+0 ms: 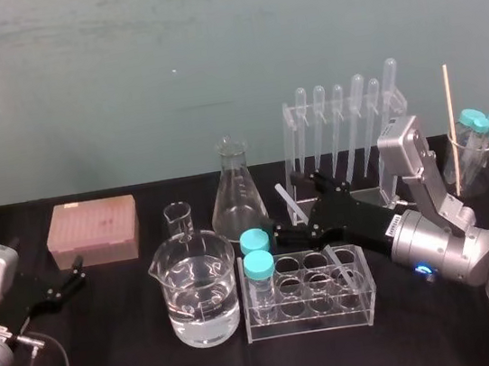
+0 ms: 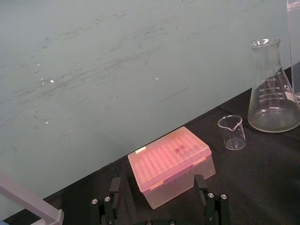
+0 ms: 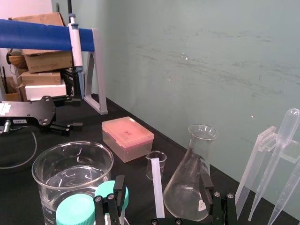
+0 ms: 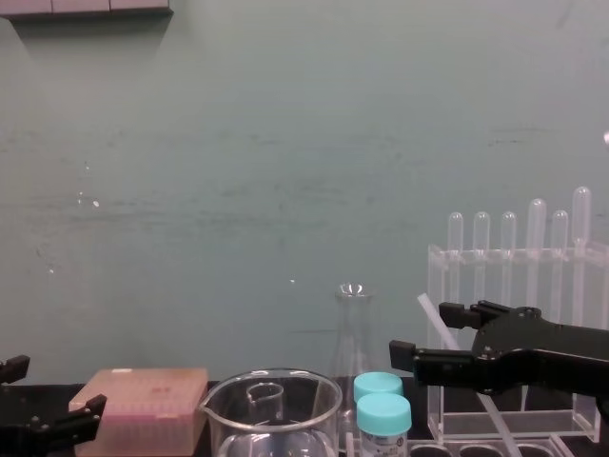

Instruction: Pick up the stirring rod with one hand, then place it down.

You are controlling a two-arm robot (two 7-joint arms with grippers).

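Jaws wide on both: right gripper point(image 1: 282, 203) reaches astride the stirring rod point(image 3: 157, 192), seemingly clear; left gripper point(image 1: 77, 270) parked.

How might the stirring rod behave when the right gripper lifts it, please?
Probably stiff: the stirring rod looks straight while leaning. Likely slippery, since it looks smooth and glassy inside the open right gripper. Thin, so perhaps fragile.
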